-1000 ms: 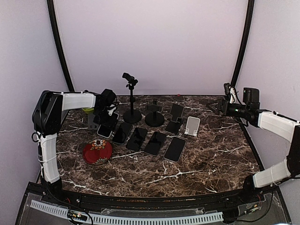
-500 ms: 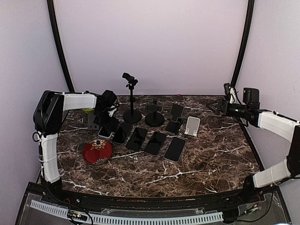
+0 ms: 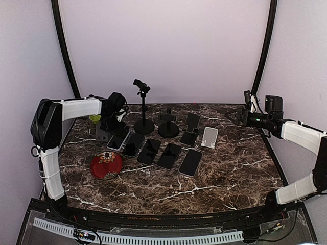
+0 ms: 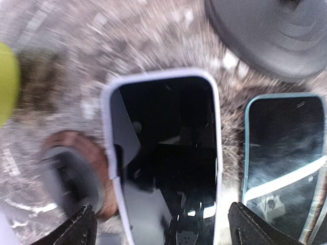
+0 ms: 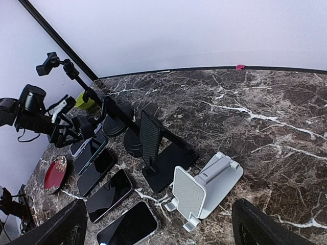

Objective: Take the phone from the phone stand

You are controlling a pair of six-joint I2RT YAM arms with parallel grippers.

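two fingertips of the left gripper [image 4: 167, 227] stand wide apart with nothing between the pads; one finger [image 4: 82, 229] sits outside each long edge of the phone [image 4: 163, 153], touching neither. the phone, in a pale case, lies screen up directly beneath the fingers, seemingly flat on the marble table [image 3: 230, 168]. just outside the right finger lies a teal-cased phone [image 4: 283, 153], and ahead of the fingertips is a round black base [image 4: 271, 30]. from above, a small grey stand [image 3: 100, 133] sits just beside the phone, and the phone looks to be off it, though i cannot tell whether its far end touches it.

the right gripper [image 5: 163, 224] is also spread fully and holds nothing, well apart from the phones.

as a judgement: the phone is a stiff, thin slab of moderate weight. its glass face is slick and would scratch or crack, so pads belong on the case's long edges, about midway along, where the rubbery rim gives friction. lying flat, it leaves little edge to catch, so a low, squared pinch matters.
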